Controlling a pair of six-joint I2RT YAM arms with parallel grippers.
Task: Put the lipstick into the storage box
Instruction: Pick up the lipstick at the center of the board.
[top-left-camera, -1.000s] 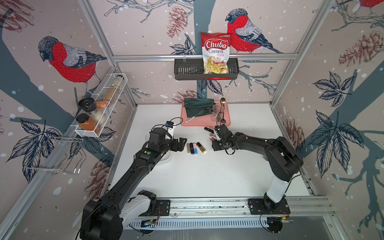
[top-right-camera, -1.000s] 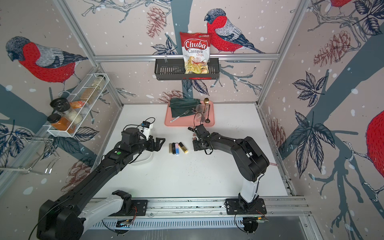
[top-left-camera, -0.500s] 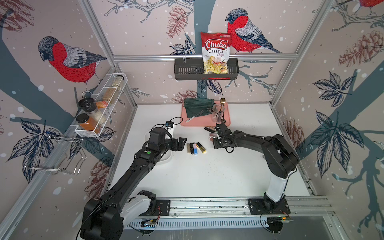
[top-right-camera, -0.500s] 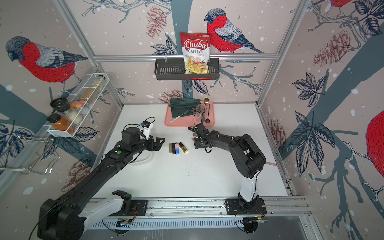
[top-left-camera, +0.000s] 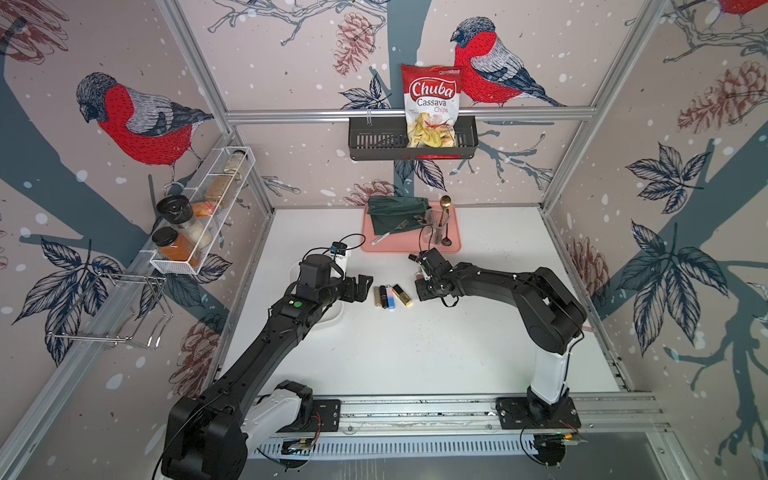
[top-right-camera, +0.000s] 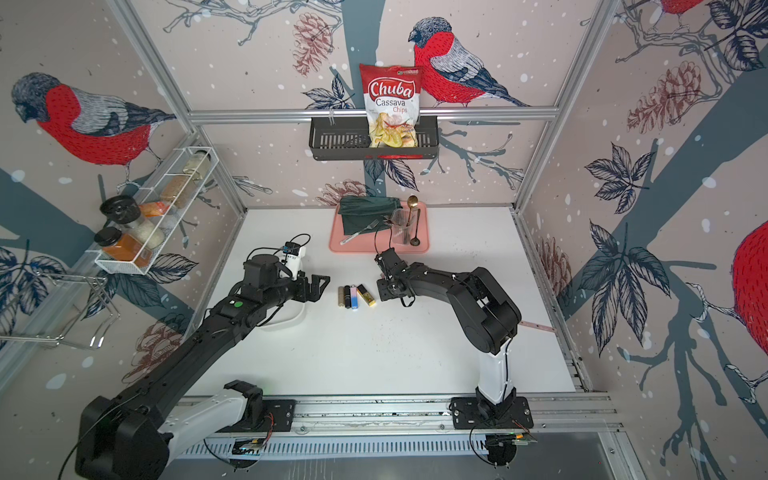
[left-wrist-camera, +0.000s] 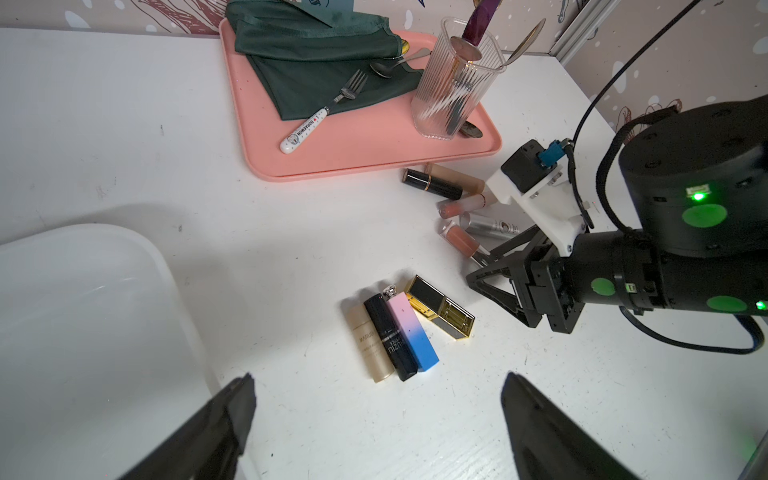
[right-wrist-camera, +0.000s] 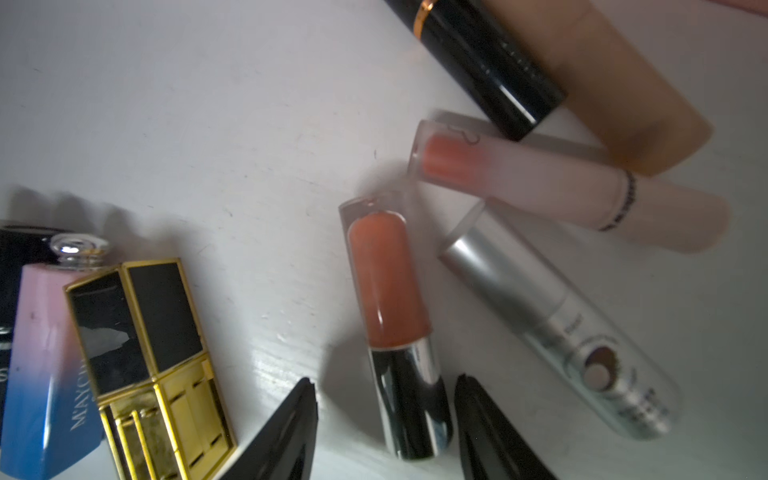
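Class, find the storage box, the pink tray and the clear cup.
storage box (left-wrist-camera: 137, 246): left wrist view, rounded rim corner.
pink tray (left-wrist-camera: 374, 146): left wrist view, floor partly under a green cloth.
clear cup (left-wrist-camera: 453, 92): left wrist view, ribbed wall.

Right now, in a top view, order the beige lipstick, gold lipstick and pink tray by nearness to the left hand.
1. beige lipstick, just right of the left hand
2. gold lipstick, farther right
3. pink tray, farthest, toward the back
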